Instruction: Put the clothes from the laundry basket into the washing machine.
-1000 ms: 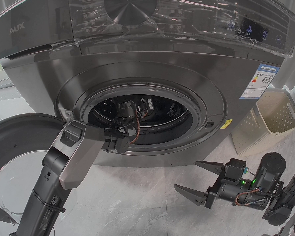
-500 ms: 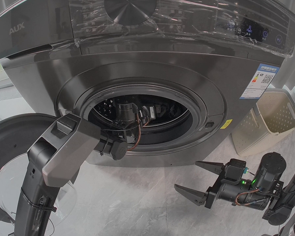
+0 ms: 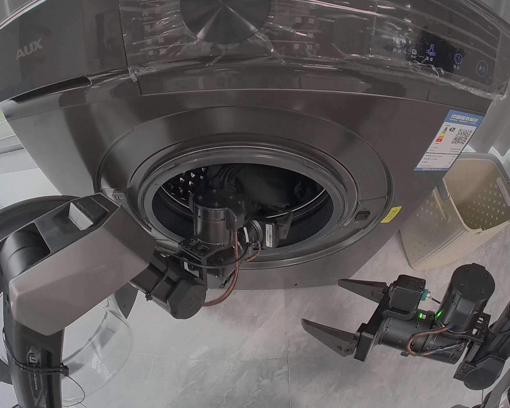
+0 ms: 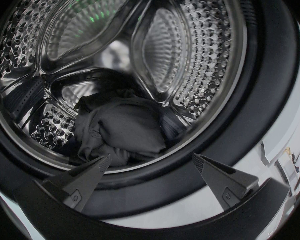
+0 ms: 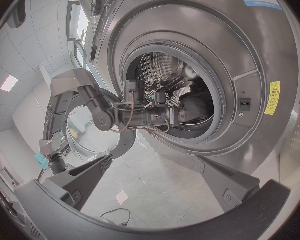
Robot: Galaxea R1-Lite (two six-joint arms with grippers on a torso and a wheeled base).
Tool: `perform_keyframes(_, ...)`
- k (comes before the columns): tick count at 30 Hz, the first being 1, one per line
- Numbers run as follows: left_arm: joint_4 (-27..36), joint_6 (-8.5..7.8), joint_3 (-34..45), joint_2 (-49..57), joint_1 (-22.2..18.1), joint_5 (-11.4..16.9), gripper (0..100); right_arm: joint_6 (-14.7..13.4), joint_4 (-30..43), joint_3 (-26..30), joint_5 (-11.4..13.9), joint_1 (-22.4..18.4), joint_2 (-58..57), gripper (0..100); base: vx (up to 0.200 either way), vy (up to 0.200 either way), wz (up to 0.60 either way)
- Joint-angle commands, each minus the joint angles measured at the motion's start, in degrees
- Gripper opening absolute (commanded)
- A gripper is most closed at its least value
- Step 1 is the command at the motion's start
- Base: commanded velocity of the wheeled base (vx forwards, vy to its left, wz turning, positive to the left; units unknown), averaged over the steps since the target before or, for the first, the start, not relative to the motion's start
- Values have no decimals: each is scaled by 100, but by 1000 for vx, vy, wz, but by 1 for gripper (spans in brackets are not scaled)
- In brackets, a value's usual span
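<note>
— Looking into the washing machine [image 3: 300, 114]: where are the clothes [image 4: 123, 127]?
— A dark bundle lying low in the drum. The left gripper [image 4: 150, 156] hangs at the door mouth, fingers spread, empty.
— And the right gripper [image 3: 322, 301]?
— Spread wide, holding nothing, at 5 o'clock from the door. The laundry basket [image 3: 481, 199] is at 3 o'clock.

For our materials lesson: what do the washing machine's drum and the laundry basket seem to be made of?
The drum: likely stainless steel, shiny, perforated, with mirror-like reflections. The laundry basket: probably plastic, cream, matt, with a moulded cut-out pattern.
</note>
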State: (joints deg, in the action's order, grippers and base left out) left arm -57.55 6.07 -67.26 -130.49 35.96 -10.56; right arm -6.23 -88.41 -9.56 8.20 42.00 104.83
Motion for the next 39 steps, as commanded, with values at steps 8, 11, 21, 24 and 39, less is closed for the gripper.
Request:
perform_keyframes(8, -1127, -62, 2595, 1087, 737, 54, 100, 25, 8, 279, -12, -16, -208, 100, 0, 0, 0)
perform_keyframes(11, -1768, -27, 3430, 1359, 939, 133, 100, 16, 8, 420, -152, -16, -454, 100, 0, 0, 0)
perform_keyframes(21, -2753, -9, 5592, 3047, 1115, 177, 100, 78, 157, 956, -486, -790, -1852, 100, 0, 0, 0)
perform_keyframes(24, -2761, -18, 6022, 3513, 1159, 115, 100, 122, 333, 956, -566, -1062, -2291, 100, 0, 0, 0)
perform_keyframes(39, -1531, -115, 6726, 6202, 623, -184, 100, 324, 5140, 956, -812, -2064, -6273, 100, -80, 0, 0)
